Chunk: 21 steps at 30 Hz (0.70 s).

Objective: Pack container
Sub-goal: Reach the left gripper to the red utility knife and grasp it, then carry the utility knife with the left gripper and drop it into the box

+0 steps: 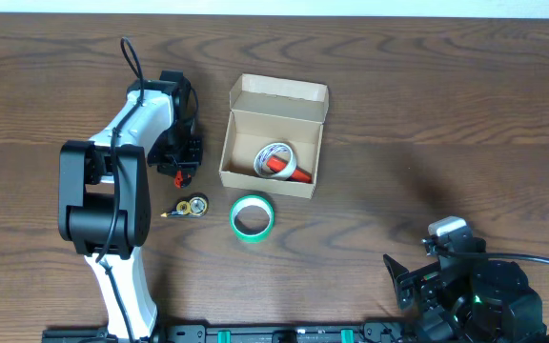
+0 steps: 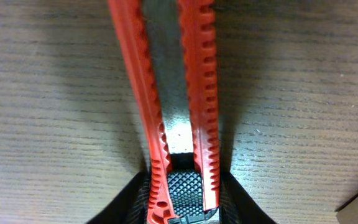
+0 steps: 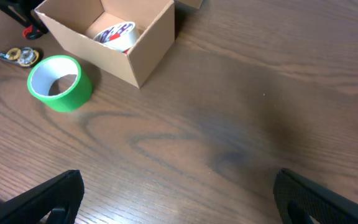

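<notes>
Cardboard container [image 1: 279, 92] holds 1 roll [image 1: 274, 159]; green tape [image 1: 253, 217] + trinket [image 1: 192, 206] wait on surface, L end effector [image 1: 185, 157] clamps red cutter [image 2: 179, 93], R end effector [image 3: 179, 199] apart.

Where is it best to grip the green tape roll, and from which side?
Probably its wall, from straight above: the green tape roll lies flat, hole up, so one finger can go inside and one outside.

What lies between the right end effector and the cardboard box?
Nothing: between the right end effector and the cardboard box the wooden table is bare, shown in the right wrist and overhead views.
</notes>
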{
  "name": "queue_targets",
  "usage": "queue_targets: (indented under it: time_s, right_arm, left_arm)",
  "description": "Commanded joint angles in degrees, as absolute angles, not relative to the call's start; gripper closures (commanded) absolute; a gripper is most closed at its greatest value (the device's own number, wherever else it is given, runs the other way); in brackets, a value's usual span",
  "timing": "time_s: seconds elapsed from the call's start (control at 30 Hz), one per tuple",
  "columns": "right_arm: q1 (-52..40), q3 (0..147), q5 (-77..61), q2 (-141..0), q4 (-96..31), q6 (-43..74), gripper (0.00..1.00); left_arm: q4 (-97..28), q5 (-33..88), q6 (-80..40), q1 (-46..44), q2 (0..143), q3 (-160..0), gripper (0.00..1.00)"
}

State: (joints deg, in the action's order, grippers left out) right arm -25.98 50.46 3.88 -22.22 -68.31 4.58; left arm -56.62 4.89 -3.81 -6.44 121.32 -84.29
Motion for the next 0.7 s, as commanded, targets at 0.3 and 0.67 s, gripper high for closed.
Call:
queue_targets:
  time_s: [0.3, 0.67]
  right_arm:
    - [-25.52, 50.35, 4.29, -22.09, -68.38, 5.32, 0.01]
    - [-25.52, 50.35, 4.29, -22.09, -68.38, 5.34, 0.01]
  left_arm:
    - [-55.09, 4.03, -8.62, -6.37, 121.99, -85.03, 0.78]
    - [-54.59, 3.84, -9.89, -6.35, 116.79, -85.03, 0.77]
